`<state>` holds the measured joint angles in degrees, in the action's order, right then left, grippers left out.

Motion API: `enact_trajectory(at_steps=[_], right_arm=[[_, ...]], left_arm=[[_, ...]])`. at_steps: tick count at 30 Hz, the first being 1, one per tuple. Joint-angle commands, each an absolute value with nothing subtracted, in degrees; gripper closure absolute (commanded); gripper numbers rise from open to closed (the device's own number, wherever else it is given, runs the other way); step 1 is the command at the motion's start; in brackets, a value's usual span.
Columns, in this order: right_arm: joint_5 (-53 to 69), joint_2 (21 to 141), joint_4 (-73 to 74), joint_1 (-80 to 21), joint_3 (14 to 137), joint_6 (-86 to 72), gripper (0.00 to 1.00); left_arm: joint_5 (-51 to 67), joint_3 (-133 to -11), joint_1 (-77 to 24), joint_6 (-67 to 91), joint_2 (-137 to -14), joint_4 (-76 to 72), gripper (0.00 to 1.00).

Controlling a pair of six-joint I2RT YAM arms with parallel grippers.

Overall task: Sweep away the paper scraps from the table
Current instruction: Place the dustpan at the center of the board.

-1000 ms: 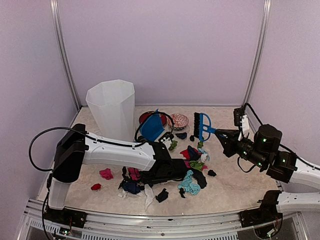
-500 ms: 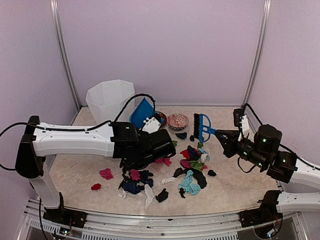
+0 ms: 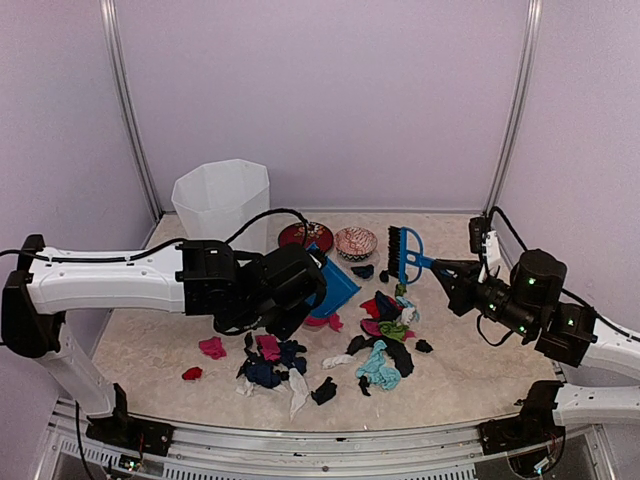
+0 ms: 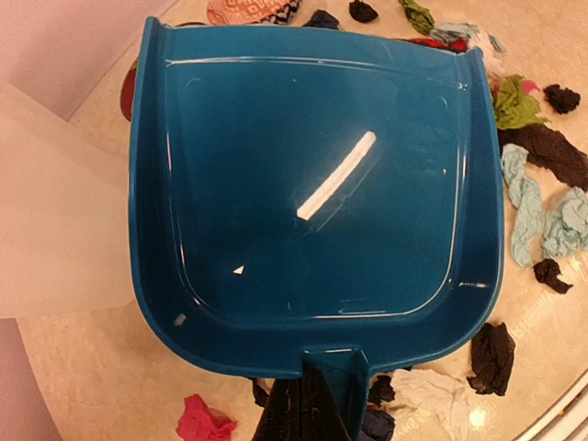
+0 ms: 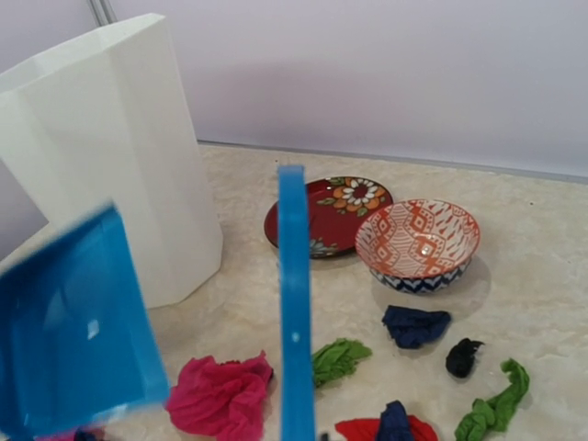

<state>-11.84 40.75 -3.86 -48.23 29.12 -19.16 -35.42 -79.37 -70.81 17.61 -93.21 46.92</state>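
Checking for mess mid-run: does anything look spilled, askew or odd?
Crumpled paper scraps lie strewn across the middle of the table. The blue dustpan, held tilted, is empty. The white bin stands upright.

Pale lilac walls point(image 3: 320, 100) (plain, evenly lit) between metal posts point(image 3: 513, 110)

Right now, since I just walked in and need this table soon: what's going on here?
The left gripper holds an empty blue dustpan by its handle beside the paper scraps. The right gripper holds a blue brush farther right. The scraps lie scattered on the table; none are in the pan.
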Motion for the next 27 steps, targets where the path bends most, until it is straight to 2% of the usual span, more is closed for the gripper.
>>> enact_trajectory(at_steps=[1,9,18,27], right_arm=[[-12.1,41.0,-4.1,-48.7,28.3,-19.4,1.00],[-12.0,42.9,-4.6,-48.7,29.0,-18.7,1.00],[-12.4,43.0,-4.4,-48.6,28.6,-18.9,1.00],[-13.3,43.4,-3.3,-48.6,28.3,-19.2,1.00]], left_arm=[[-23.2,-77.1,-71.3,22.8,-90.6,49.1,1.00],[-11.7,-71.5,-72.3,28.2,-88.0,49.0,1.00],[3.1,-58.1,-75.3,33.8,-75.9,43.5,1.00],[10.4,-51.1,-84.5,41.8,-65.9,44.3,1.00]])
